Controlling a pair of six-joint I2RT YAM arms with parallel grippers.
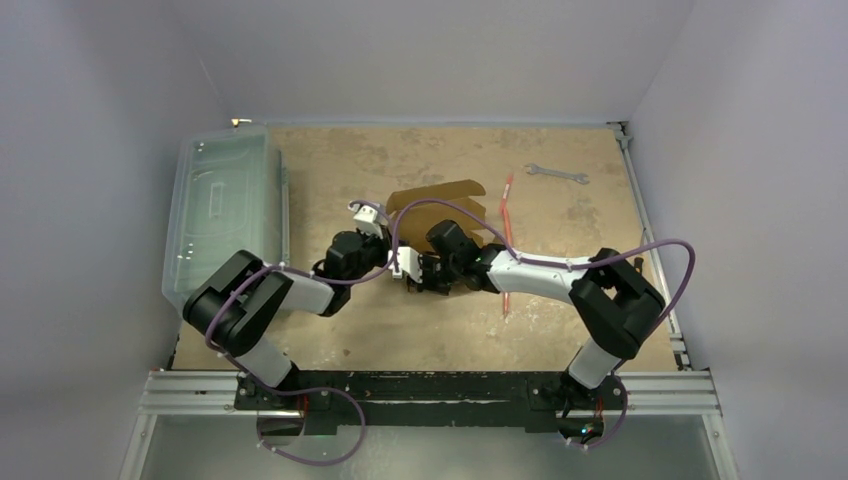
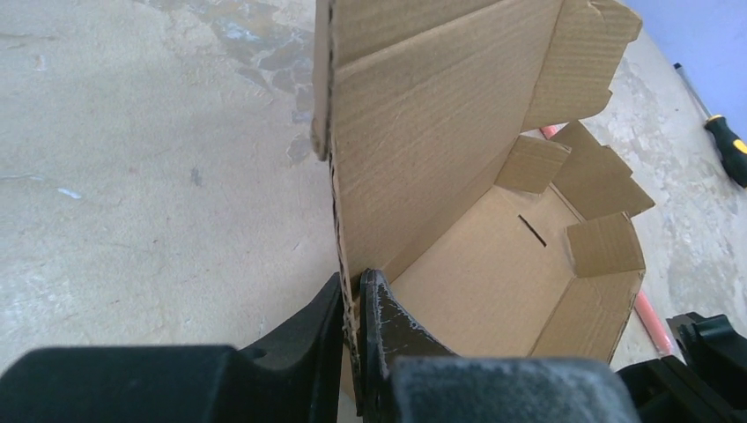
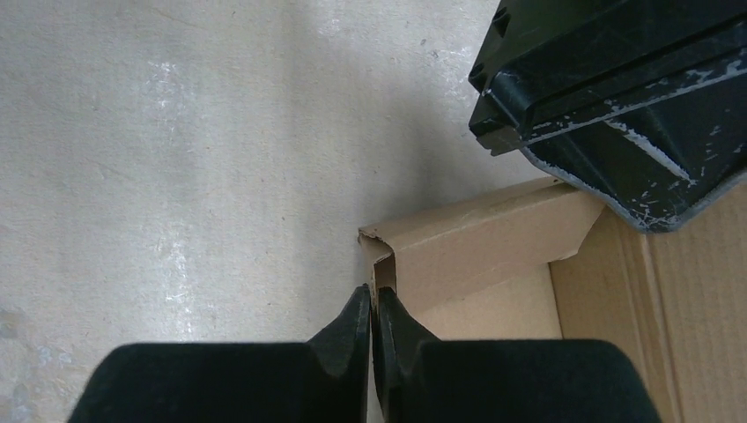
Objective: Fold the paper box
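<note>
The brown cardboard paper box (image 1: 440,208) stands half-formed at the table's middle, its lid panel raised at the back. In the left wrist view the paper box (image 2: 493,264) shows its open inside with small flaps and a slot. My left gripper (image 2: 354,295) is shut on the box's upright side wall, one finger inside and one outside. My right gripper (image 3: 371,304) is shut on a thin wall edge at a corner of the paper box (image 3: 493,247). Both grippers meet at the box's near side, the left gripper (image 1: 405,265) beside the right gripper (image 1: 432,272).
A large clear plastic bin (image 1: 225,210) lies along the left edge. A wrench (image 1: 556,174) lies at the back right. A thin red rod (image 1: 506,240) runs down the table right of the box. A screwdriver (image 2: 727,141) shows at the right.
</note>
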